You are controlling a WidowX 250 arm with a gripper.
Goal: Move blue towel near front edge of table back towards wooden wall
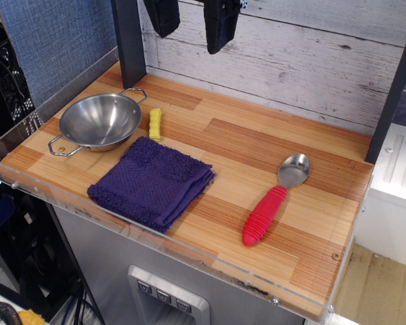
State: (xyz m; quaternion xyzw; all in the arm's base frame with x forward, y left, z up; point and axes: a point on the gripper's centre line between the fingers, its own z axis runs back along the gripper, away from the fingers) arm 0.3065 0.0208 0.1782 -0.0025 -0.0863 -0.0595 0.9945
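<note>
The blue towel [151, 183] is a folded dark indigo-purple terry square lying flat near the front edge of the table [257, 142], just in front of the steel bowl. The wooden wall [304, 61] of whitewashed planks runs along the back of the table. My gripper [193, 19] hangs at the top of the view, high above the back of the table and well away from the towel. Its two black fingers [220, 27] are apart with nothing between them.
A steel bowl [99, 121] with two handles sits at the left. A small yellow piece [155, 124] lies between the bowl and the towel. A spoon with a red handle [271, 203] lies at the right. A dark post [129, 40] stands at the back left.
</note>
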